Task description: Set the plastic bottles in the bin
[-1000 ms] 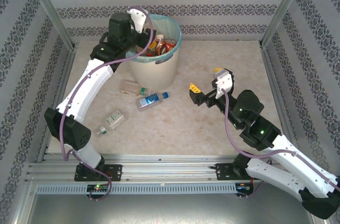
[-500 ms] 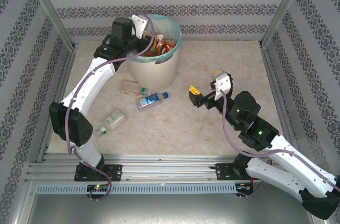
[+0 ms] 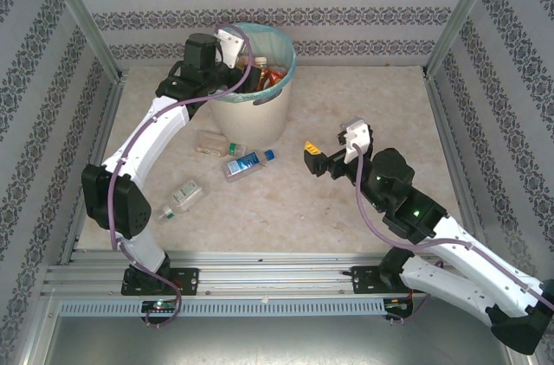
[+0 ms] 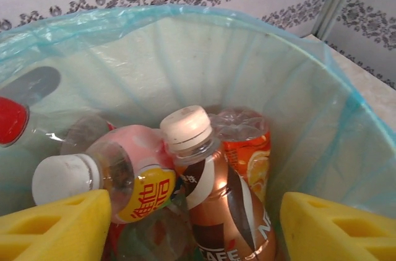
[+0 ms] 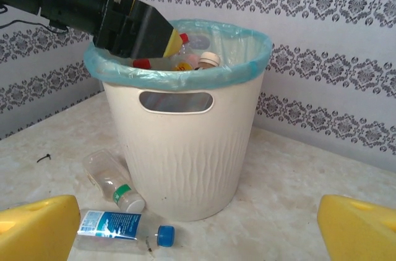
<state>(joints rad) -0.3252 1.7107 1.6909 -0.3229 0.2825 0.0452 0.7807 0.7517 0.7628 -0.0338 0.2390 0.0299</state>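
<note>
Right arm nudged left
My right gripper (image 5: pixel 197 229) has crept toward the blue-capped bottle (image 5: pixel 124 226). Both claws gape empty, the left gripper (image 4: pixel 197 221) hanging over the bin (image 5: pixel 185 168).

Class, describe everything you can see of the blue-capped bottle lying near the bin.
The blue-capped bottle is small, of clear plastic, with a blue-and-white label around its middle. It lies on its side on the table, cap on, just before the foot of the bin. A green-banded bottle lies close beside it; whether they touch is unclear.
</note>
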